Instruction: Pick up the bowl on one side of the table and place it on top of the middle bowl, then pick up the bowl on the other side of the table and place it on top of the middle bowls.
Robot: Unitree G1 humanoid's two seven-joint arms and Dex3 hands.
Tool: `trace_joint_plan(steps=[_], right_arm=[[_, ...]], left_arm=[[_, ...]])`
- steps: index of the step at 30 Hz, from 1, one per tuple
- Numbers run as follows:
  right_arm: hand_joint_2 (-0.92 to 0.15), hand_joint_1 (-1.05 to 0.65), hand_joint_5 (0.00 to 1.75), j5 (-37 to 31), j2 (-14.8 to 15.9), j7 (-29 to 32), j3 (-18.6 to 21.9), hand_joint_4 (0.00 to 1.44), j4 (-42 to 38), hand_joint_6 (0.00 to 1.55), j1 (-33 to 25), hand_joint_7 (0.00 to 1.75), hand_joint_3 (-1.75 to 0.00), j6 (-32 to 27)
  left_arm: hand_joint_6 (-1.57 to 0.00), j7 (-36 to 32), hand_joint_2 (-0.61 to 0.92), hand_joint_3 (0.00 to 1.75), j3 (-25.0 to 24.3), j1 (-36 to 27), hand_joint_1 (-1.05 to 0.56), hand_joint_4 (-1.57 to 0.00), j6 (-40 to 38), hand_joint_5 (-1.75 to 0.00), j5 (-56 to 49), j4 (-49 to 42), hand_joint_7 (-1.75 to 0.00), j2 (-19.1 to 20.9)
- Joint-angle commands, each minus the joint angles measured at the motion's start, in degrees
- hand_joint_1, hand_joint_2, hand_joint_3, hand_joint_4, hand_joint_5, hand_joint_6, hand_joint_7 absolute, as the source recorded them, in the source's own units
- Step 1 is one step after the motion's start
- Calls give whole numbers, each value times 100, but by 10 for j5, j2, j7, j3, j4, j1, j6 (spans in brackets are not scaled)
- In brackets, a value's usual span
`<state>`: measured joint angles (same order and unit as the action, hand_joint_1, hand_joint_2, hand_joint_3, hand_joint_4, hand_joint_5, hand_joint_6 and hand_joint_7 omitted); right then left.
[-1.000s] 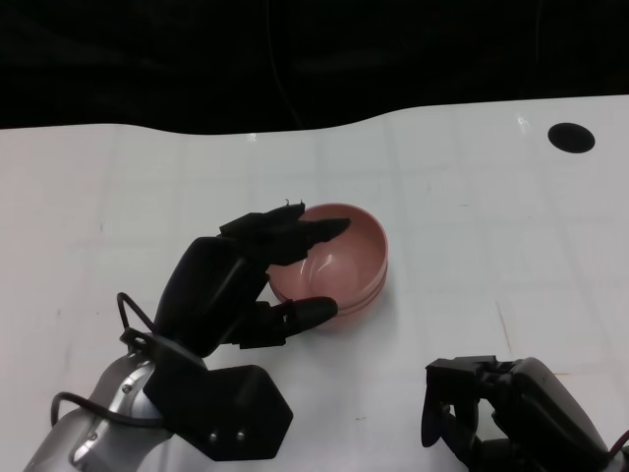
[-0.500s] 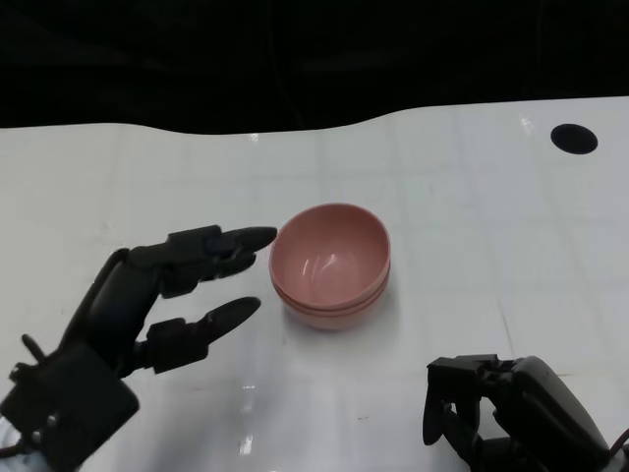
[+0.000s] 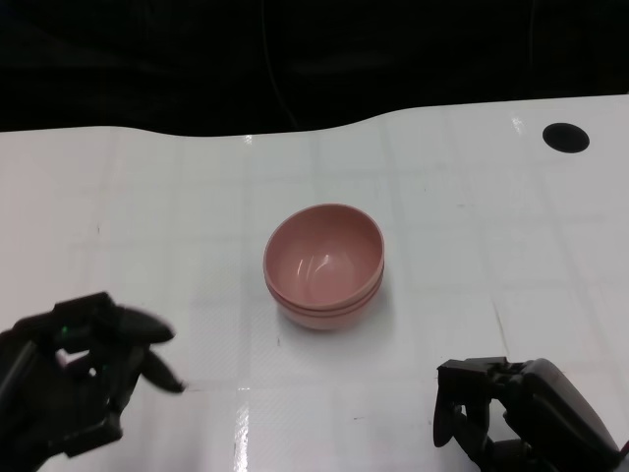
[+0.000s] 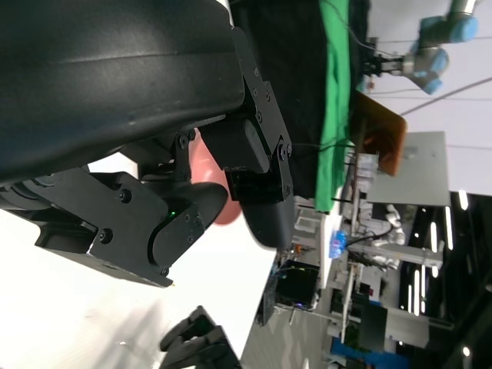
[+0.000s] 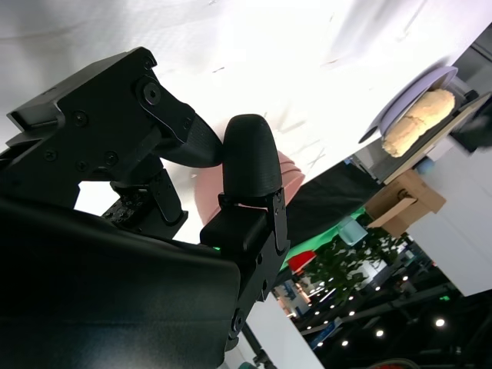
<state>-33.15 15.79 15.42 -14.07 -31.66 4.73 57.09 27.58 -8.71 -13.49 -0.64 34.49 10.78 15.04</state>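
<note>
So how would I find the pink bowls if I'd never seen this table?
Look at the white table below the dark background. Near its middle, farther from the robot than both black robot hands, sits a stack of pink bowls nested one inside another. It is the only pink thing there; the other mark is a small black circle far to one side.

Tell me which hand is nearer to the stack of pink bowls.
Roughly a tie, with the left perhaps slightly nearer. The left hand sits off the stack of pink bowls toward the robot's left and front edge; the right hand sits toward its right, also clear of them.
</note>
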Motion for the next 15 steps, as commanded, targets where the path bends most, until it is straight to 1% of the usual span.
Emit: trace_joint_plan(steps=[1, 2, 3, 6, 8, 10, 12, 15], right_arm=[[-49, -14, 175, 6, 12, 7, 6, 83, -8, 65, 9, 165, -127, 13], [-49, -14, 175, 8, 14, 5, 7, 84, -9, 65, 9, 165, -127, 13], [-49, -14, 175, 9, 15, 4, 7, 84, -10, 65, 10, 165, -127, 14], [-48, -14, 175, 17, 16, -1, 8, 83, -14, 65, 12, 165, -126, 15], [-48, -14, 175, 19, 18, -1, 8, 83, -22, 65, 14, 164, -126, 16], [-48, -13, 175, 19, 20, 2, 9, 83, -32, 66, 19, 164, -126, 20], [-48, -13, 175, 30, 19, -2, 11, 84, -41, 67, 22, 165, -127, 21], [-46, -12, 175, 88, 3, -25, 16, 87, -47, 70, 18, 165, -131, 16]], left_arm=[[-96, 6, 40, 154, -16, -24, 4, -90, 12, -164, -10, -9, -134, -10], [-95, 8, 40, 156, -19, -29, 4, -90, 14, -169, -11, -13, -141, -14], [-91, 11, 43, 152, -21, -32, 3, -89, 15, -172, -11, -15, -150, -17], [-88, 25, 48, 144, -24, -32, 0, -89, 22, -174, -11, -29, -165, -26], [-85, 44, 49, 141, -23, -27, -2, -89, 40, -175, -18, -53, -170, -29], [-84, 57, 51, 135, -21, -20, -6, -90, 62, -175, -31, -79, -174, -34], [-84, 53, 51, 131, -17, -13, -8, -91, 75, -175, -49, -94, -174, -42], [-81, 35, 52, 133, -9, -3, -6, -91, 69, -175, -67, -99, -175, -55]])
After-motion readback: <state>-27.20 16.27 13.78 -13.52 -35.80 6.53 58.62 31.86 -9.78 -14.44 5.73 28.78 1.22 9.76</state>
